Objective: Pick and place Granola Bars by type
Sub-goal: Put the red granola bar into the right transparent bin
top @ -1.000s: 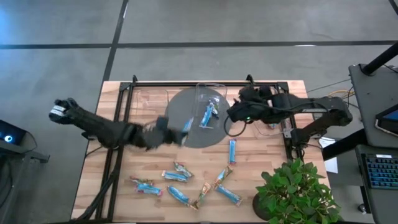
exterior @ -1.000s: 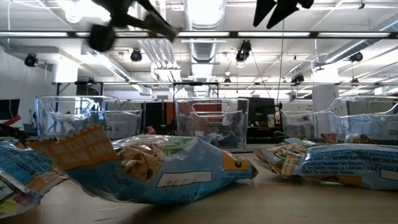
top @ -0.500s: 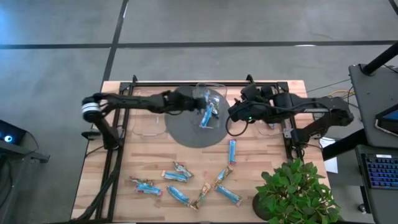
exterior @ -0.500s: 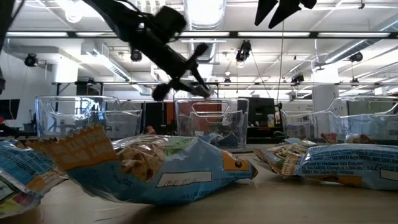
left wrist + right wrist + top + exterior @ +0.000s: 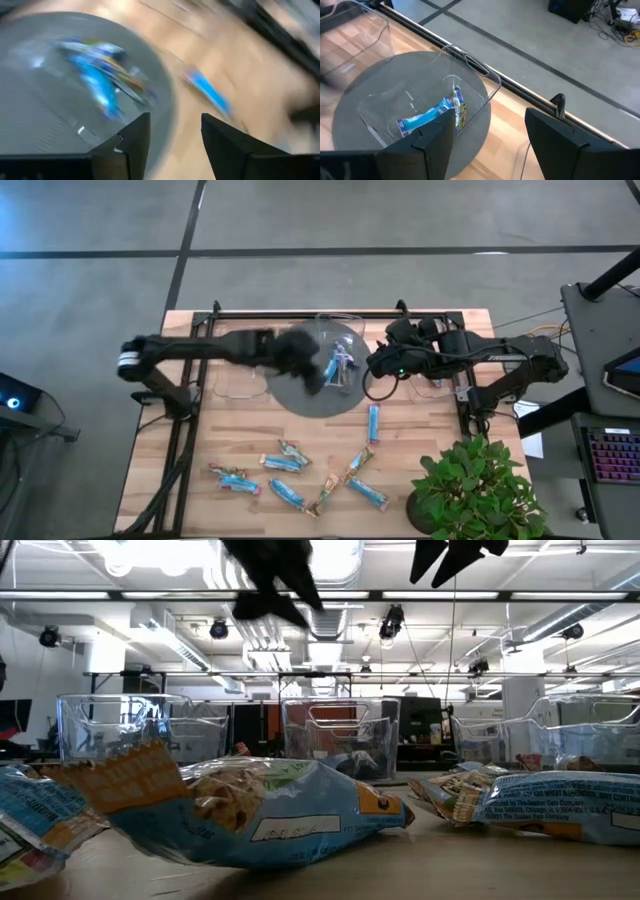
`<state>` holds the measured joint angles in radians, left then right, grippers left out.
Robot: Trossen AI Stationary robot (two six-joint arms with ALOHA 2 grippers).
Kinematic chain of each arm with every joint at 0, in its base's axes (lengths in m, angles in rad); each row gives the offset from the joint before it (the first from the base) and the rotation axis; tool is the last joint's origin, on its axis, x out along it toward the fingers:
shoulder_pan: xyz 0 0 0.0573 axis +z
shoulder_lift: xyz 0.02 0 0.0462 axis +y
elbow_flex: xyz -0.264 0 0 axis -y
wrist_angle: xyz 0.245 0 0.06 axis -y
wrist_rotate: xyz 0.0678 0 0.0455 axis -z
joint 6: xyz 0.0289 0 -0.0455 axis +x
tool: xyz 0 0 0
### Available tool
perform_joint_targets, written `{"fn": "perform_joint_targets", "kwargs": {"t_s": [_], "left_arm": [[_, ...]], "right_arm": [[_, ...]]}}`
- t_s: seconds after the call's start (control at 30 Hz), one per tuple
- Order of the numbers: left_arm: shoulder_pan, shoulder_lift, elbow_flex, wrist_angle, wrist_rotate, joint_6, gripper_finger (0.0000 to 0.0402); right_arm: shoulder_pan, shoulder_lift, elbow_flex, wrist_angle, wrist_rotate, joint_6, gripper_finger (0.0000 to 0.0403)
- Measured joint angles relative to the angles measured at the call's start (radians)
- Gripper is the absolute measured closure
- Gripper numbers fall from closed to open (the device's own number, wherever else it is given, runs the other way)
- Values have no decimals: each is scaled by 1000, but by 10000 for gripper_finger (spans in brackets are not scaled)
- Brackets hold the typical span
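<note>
Three Granola Bars lie in a clear bin (image 5: 322,330) that stands on a grey round disc (image 5: 290,395). My left gripper (image 5: 308,372) hovers open over the bin's left part, with nothing between its fingers (image 5: 172,117); the bars (image 5: 100,85) lie ahead of it. My right gripper (image 5: 372,365) waits open and empty just right of the bin (image 5: 490,112). Several more bars, blue and tan, lie flat on the wood near the front edge (image 5: 290,480), and one blue bar (image 5: 373,423) lies nearer the disc.
A second clear bin (image 5: 235,370) stands left of the disc, and another (image 5: 560,735) to its right. A potted plant (image 5: 470,490) occupies the near right corner. Black frame rails (image 5: 200,360) run along the left, far and right sides of the table.
My left gripper has carried a blue bar from the table's middle toward the far right, over the bin. It dipped there and has risen again. Its fingers are now empty, and a third bar lies in the bin beside the first two.
</note>
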<state>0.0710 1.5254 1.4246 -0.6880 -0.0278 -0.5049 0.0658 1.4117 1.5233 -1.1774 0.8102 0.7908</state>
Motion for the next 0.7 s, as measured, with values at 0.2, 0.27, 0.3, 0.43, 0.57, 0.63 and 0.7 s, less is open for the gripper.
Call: {"fn": "perform_joint_targets", "kwargs": {"t_s": [0.2,0.27,0.3,0.43,0.57,0.63,0.7], "left_arm": [[-299,-148,-71,-210,-44,-17,243],[-392,-185,-117,-229,-67,-126,243],[-442,-198,-142,-239,-69,-193,243],[-622,-234,-259,-279,-66,-409,243],[-781,-238,-372,-279,-70,-495,243],[-835,-232,-425,-275,-67,-520,243],[-870,-228,-469,-276,-70,-554,243]], "right_arm": [[0,9,-6,13,-63,-100,172],[0,17,-9,13,-84,-111,172],[0,22,-11,14,-91,-112,172],[0,45,-20,15,-99,-114,172],[2,74,-24,23,-117,-164,172],[6,87,-24,33,-145,-217,172],[12,101,-24,36,-163,-254,172]]}}
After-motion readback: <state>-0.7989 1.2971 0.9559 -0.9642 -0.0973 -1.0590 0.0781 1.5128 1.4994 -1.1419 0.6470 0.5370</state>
